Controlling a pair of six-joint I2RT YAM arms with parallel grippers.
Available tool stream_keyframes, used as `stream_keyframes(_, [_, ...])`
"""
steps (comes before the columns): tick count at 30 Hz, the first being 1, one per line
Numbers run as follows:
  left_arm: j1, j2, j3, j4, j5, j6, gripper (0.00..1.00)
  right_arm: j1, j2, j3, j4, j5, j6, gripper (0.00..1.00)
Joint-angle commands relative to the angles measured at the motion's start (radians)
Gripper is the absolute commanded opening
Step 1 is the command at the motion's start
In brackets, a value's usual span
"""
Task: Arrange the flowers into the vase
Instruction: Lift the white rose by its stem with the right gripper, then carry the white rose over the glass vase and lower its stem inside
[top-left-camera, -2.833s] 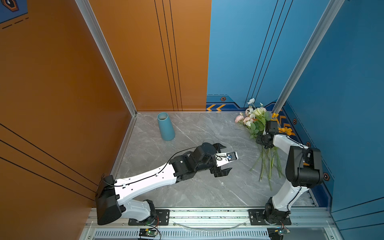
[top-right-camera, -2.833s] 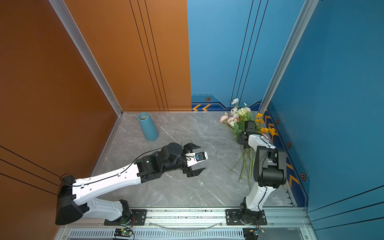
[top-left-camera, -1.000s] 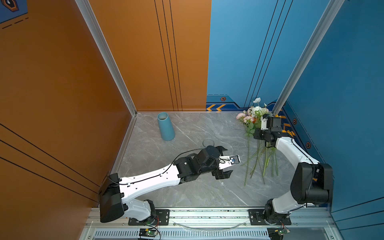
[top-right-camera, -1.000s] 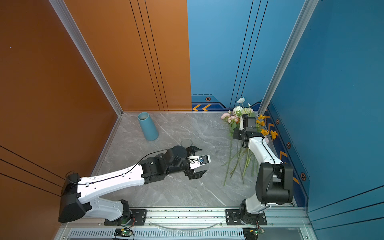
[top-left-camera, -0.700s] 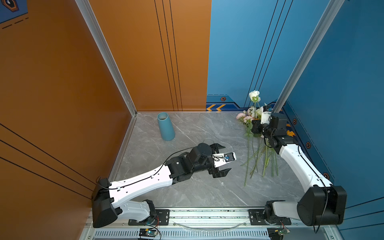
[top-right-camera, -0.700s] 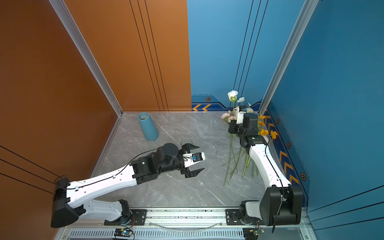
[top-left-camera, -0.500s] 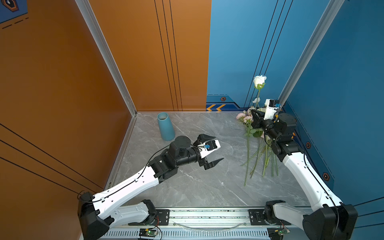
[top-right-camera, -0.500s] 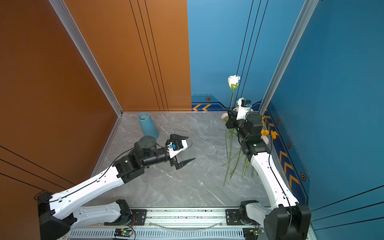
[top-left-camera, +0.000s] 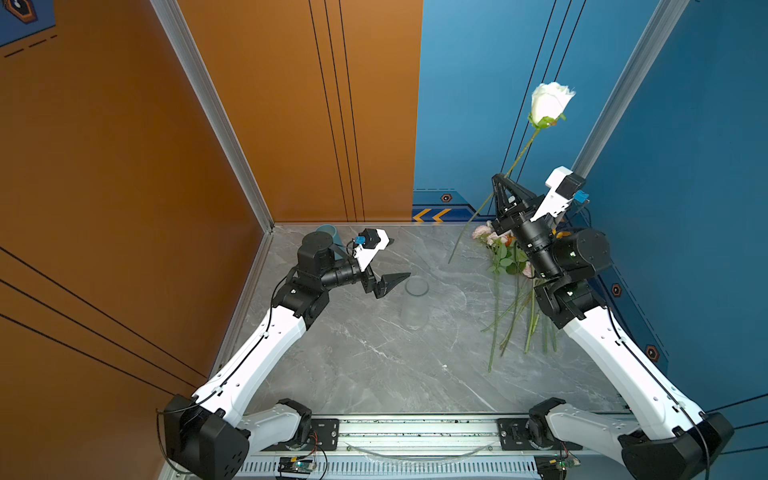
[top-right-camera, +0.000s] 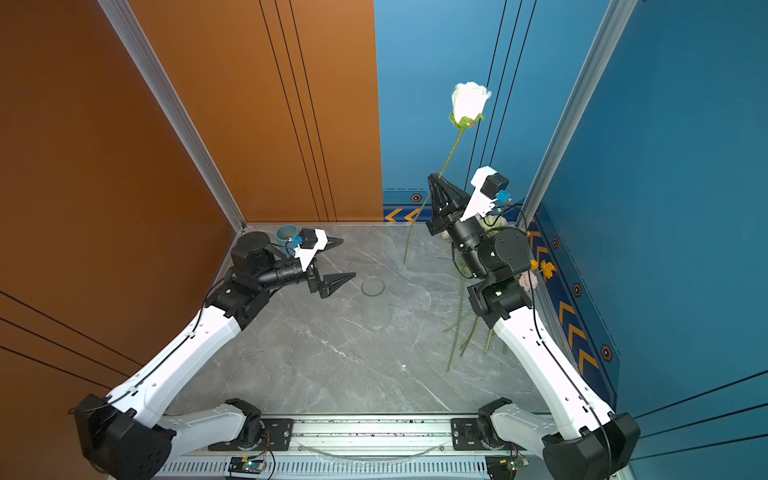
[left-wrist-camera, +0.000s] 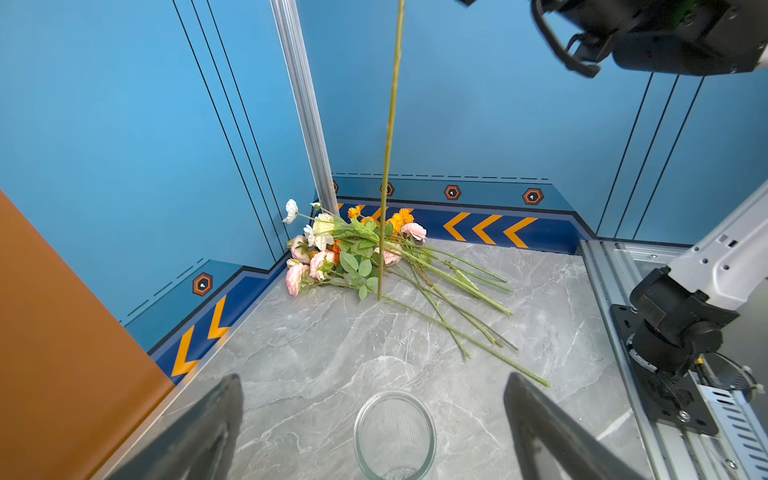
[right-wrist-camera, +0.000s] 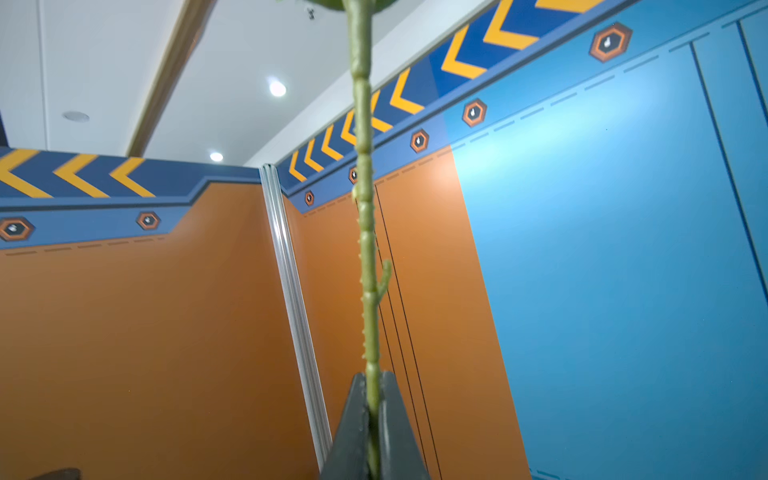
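Right arm (top-left-camera: 540, 245) is angling upward, jaws pinching a green-stemmed cream rose (top-left-camera: 548, 104); left arm (top-left-camera: 266, 340) is hovering, jaws wide, beside a clear glass vase (top-left-camera: 415, 305).

Bright, even light; wrist-view edges seemingly bowed.

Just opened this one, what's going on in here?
The right gripper is shut on the stem of a white rose and holds it roughly upright, high above the table. The left gripper is open and empty, next to the glass vase, which stands mid-table with nothing in it. The other flowers lie in a heap at the table's right side. No flower is in the vase yet.
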Motion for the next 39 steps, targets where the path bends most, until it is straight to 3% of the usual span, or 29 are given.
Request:
stream_keyframes(1, [0.034, 0.018, 0.020, -0.022, 0.122, -0.047, 0.98, 0.042, 0.026, 0.039, 0.104, 0.023, 0.063, 0.00])
stream_keyframes(13, [0.104, 0.018, 0.025, -0.022, 0.146, -0.053, 0.98, 0.136, 0.079, -0.046, 0.123, 0.017, 0.169, 0.00])
stream_keyframes(29, [0.104, 0.034, 0.032, -0.022, 0.150, -0.062, 0.98, 0.205, 0.113, -0.195, 0.041, 0.017, 0.091, 0.00])
stream_keyframes(39, [0.104, 0.045, 0.035, -0.020, 0.155, -0.067, 0.98, 0.259, 0.191, -0.309, 0.106, 0.047, 0.000, 0.00])
